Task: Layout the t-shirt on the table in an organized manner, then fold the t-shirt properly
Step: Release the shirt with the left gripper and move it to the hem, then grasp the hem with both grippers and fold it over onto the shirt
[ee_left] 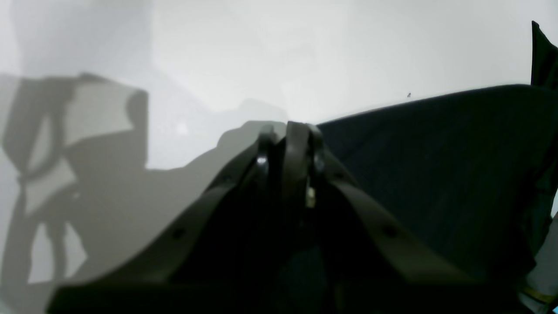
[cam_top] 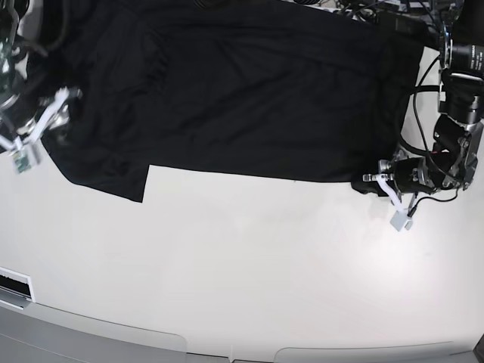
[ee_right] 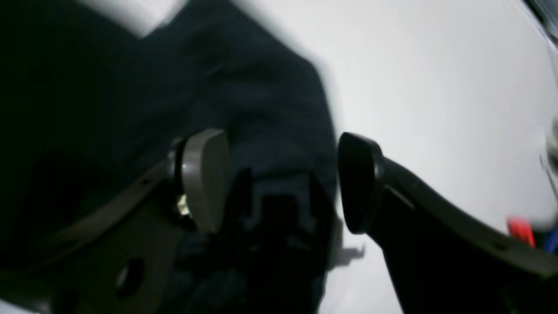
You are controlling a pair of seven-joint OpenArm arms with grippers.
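The black t-shirt (cam_top: 249,91) lies spread across the far half of the white table (cam_top: 242,265), with one sleeve at the left hanging toward me. My left gripper (cam_top: 368,181) sits at the shirt's near right corner. In the left wrist view its jaws (ee_left: 291,135) are pressed together where the t-shirt's (ee_left: 436,165) edge ends, pinching that corner. My right gripper (cam_top: 50,122) is at the shirt's left end. The right wrist view shows the right gripper (ee_right: 281,183) open, its fingers wide apart over the t-shirt's (ee_right: 244,96) edge with nothing gripped.
Cables and dark gear (cam_top: 454,45) crowd the far right corner behind the left arm. The table's rounded front edge (cam_top: 227,349) runs along the bottom. A small red and blue item (ee_right: 523,231) shows at the right of the right wrist view.
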